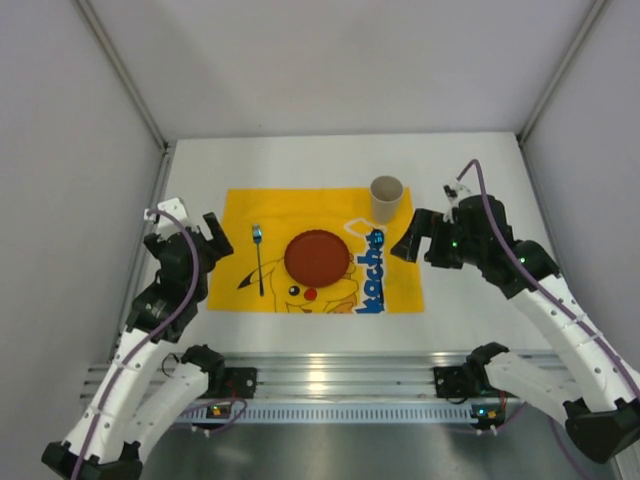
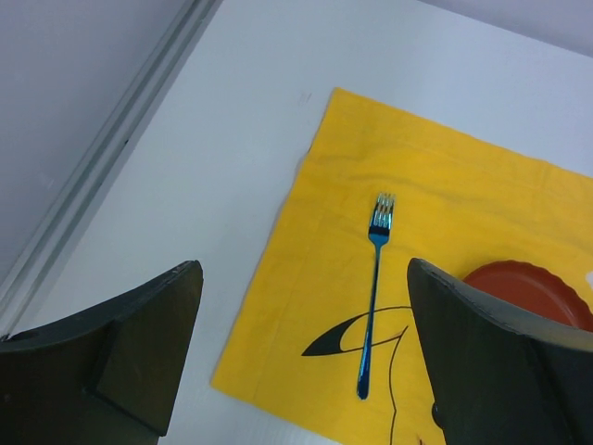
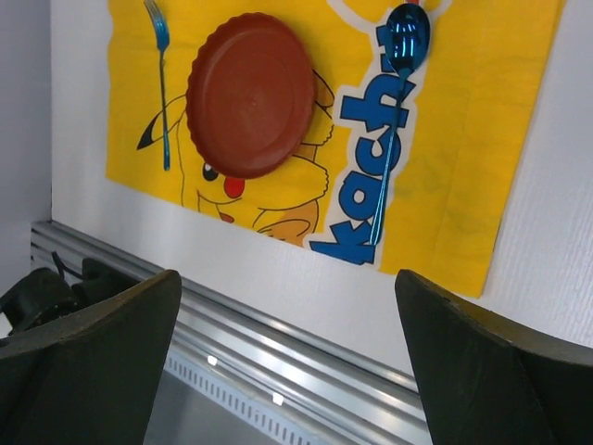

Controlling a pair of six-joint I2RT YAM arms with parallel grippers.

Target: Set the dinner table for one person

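**Both claws spread wide, holding nothing, on either side of a laid place**

The dinner table [image 1: 300,160], a big matte white top, fills the floor of the grey-walled booth in front of the two arm bases. A yellow cartoon-print cloth [image 1: 240,210] lies flat on it, toward the near edge. A red-brown plate [image 1: 318,257] with a fluted rim sits about mid-cloth. A shiny blue fork [image 2: 374,297] lies to the left of the plate and clear of it, tines pointing to the far side. To the right of the plate a blue spoon [image 3: 394,120] rests across the blue lettering, bowl toward the far side. A beige cup [image 1: 386,199] stands upright at the cloth's far right corner.

The left gripper [image 2: 301,278] hangs over the cloth's left border, its two dark fingers [image 2: 139,343] far apart with nothing between them. The right gripper [image 3: 285,278] is up near the cloth's right edge, just beside the cup, its fingers likewise spread and empty.
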